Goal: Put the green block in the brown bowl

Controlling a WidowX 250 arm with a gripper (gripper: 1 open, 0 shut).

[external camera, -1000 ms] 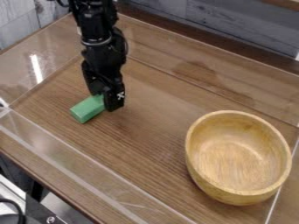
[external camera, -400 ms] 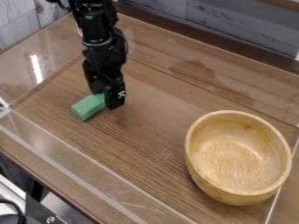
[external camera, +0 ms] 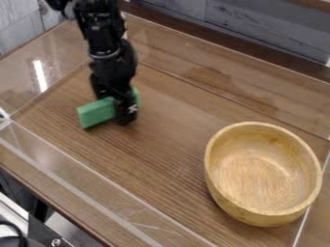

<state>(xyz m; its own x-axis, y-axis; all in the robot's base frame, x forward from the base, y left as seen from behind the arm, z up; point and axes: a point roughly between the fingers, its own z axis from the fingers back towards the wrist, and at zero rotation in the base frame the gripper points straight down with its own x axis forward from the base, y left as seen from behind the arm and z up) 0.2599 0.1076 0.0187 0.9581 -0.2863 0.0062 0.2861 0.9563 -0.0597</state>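
Observation:
The green block is tilted in the gripper at the left. My black gripper points straight down onto it, jaws closed on the block, with one finger on either side of its middle. The middle of the block is hidden by the gripper. The fingers touch it. The brown bowl, wide, shallow and of light wood, stands empty at the lower right, well apart from the gripper.
A clear low wall runs along the table's front and left sides. A grey tiled wall stands behind the table. Bare wood lies between the block and the bowl.
The gripper sits a little lower, its fingers now down around the green block. The bowl has not moved.

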